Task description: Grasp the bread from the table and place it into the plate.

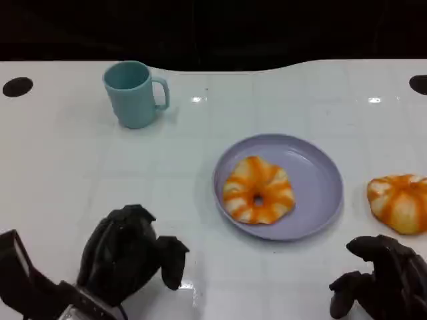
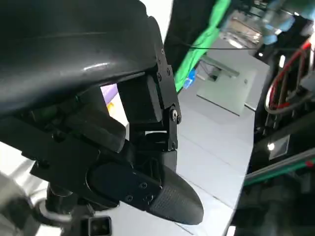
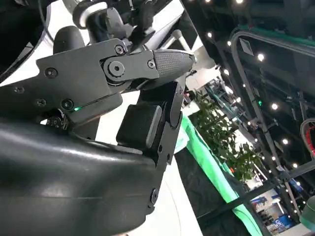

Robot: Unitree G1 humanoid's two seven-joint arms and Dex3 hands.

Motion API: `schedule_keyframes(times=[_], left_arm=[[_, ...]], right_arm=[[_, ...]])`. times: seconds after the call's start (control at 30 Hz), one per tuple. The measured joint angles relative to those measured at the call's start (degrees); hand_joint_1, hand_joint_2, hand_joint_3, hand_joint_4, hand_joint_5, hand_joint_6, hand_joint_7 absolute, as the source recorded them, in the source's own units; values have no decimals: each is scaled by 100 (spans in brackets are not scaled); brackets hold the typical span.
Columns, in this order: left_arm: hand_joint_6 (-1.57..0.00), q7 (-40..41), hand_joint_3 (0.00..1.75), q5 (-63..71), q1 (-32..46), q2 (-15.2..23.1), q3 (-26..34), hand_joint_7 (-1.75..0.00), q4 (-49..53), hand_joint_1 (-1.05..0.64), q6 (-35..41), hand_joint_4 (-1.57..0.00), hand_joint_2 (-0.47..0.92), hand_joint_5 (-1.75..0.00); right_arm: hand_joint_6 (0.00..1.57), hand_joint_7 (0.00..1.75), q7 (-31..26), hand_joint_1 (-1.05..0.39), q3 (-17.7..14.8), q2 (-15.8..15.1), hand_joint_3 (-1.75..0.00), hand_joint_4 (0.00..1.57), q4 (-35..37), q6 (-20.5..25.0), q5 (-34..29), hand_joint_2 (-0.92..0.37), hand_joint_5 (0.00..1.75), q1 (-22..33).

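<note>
The left hand (image 1: 130,257) is raised at seven o'clock above the table (image 1: 67,173), fingers curled in and holding nothing. Up at eleven o'clock stands a teal mug (image 1: 133,93); what is in it cannot be seen from here. At the centre the lilac plate (image 1: 320,180) already holds one orange-striped bread (image 1: 258,189). A second bread (image 1: 399,203) lies on the table at three o'clock, just beside the plate's rim. The right hand (image 1: 380,283), at five o'clock, sits near that loaf, fingers bent and apart, grasping nothing. I judge the reach to be the step in hand: the right hand must move up over the loaf and close on it.
</note>
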Motion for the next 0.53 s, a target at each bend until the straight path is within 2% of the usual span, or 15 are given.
schedule_keyframes(times=[0.53], left_arm=[[-157,-474,0,330,-66,-168,399,-54,451,-105,65,-152,73,-103]], right_arm=[[157,21,-62,-59,28,5,-29,157,-97,49,-1,-92,60,18]])
